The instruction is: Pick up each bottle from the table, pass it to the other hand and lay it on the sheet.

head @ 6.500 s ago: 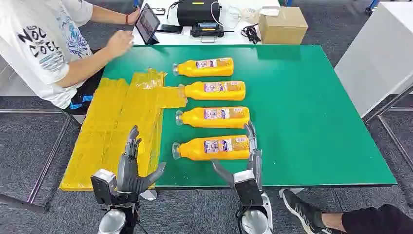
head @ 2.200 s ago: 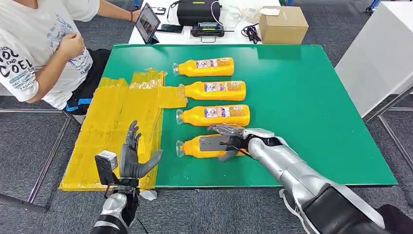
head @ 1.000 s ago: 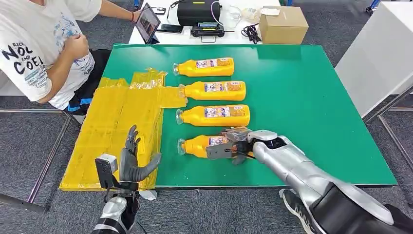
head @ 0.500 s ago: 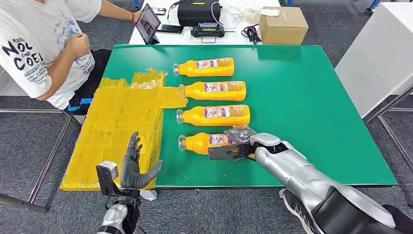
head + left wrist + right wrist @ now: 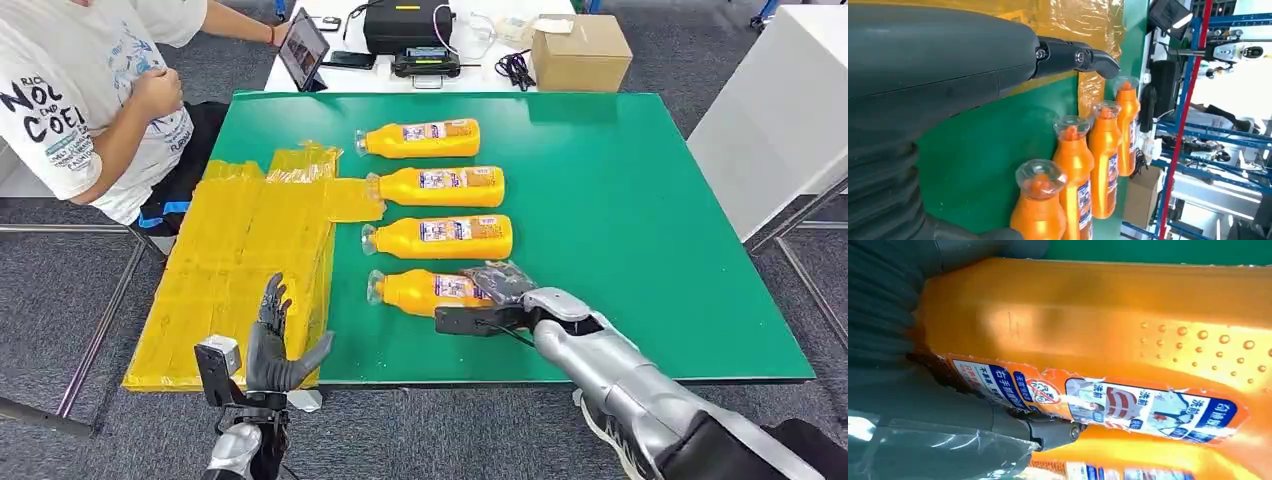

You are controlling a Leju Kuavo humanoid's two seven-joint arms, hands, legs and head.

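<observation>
A green table point(image 5: 620, 200) carries four orange bottles lying on their sides in a column, caps toward nine o'clock. The nearest bottle point(image 5: 425, 291), at six o'clock of the column, lies in the right hand point(image 5: 492, 300), whose fingers wrap its label end; whether it has left the tabletop cannot be told. The other three bottles point(image 5: 440, 186) lie untouched further back. A crinkled yellow sheet point(image 5: 240, 250) lies at nine o'clock of the bottles, partly overhanging the table edge. The left hand point(image 5: 268, 345) waits at seven o'clock, fingers spread, holding nothing. This looks like the pick-up step. Next, the bottle probably needs lifting and carrying toward nine o'clock for the left hand to take.
</observation>
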